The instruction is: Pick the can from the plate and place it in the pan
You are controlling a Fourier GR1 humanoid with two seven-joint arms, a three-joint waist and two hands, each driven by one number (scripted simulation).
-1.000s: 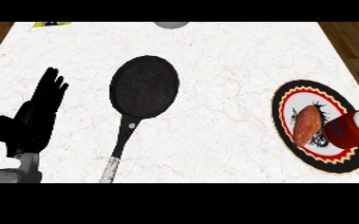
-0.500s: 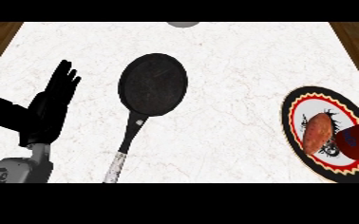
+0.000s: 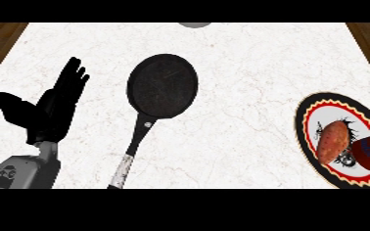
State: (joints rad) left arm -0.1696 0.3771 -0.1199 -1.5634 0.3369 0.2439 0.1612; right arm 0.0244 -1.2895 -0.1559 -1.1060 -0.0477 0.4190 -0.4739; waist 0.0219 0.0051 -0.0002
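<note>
Left hand (image 3: pixel 54 105) open at left edge, fingers up. Pan (image 3: pixel 162 85) mid-surface (image 3: pixel 253 63), empty. Can (image 3: pixel 363 148) on plate (image 3: pixel 309 112) at right edge, beside sweet potato (image 3: pixel 334 142).

Counter (image 3: pixel 253 58): white marble look, faint veining, smooth, matt sheen; wood strips at both far corners. Pan (image 3: pixel 162 84): black, matt, scuffed and slightly rough; handle (image 3: pixel 128 156) dark, turning to worn pale metal at the end. Plate (image 3: pixel 312 122): glossy, printed rim. Left hand (image 3: pixel 54 107): matt black; forearm (image 3: pixel 25 171) grey, smooth
</note>
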